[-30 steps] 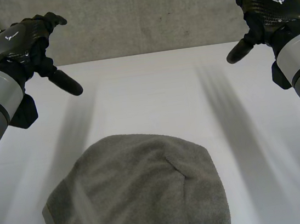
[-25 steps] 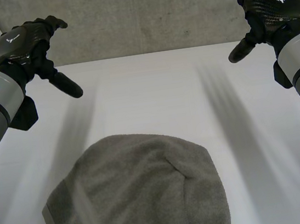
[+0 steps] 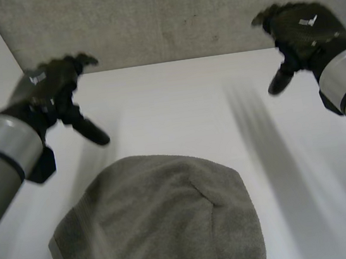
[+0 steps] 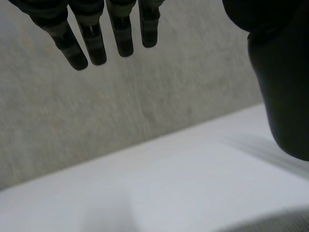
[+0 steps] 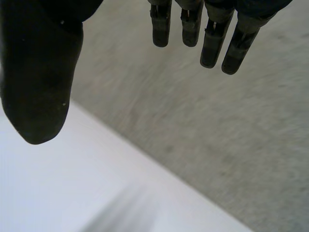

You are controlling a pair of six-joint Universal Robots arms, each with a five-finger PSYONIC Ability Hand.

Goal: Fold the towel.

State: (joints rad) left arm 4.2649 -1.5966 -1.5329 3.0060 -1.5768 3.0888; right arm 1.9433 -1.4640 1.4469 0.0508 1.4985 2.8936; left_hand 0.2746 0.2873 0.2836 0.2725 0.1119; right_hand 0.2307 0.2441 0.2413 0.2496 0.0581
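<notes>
A grey towel (image 3: 160, 224) lies rumpled and partly doubled over on the white table (image 3: 176, 103), near its front edge. My left hand (image 3: 49, 88) hangs in the air above the table to the towel's far left, open, fingers (image 4: 91, 41) straight and empty. A sliver of the towel (image 4: 275, 224) shows below its thumb. My right hand (image 3: 300, 29) is raised at the far right, well away from the towel, open as well, with its fingers (image 5: 212, 41) and thumb spread and nothing held.
A grey concrete wall (image 3: 164, 15) rises behind the table's far edge. Bare white tabletop stretches between the two hands and to the right of the towel.
My left hand has dropped lower and moved nearer the towel. My right hand has shifted slightly left and down. The towel lies as before.
</notes>
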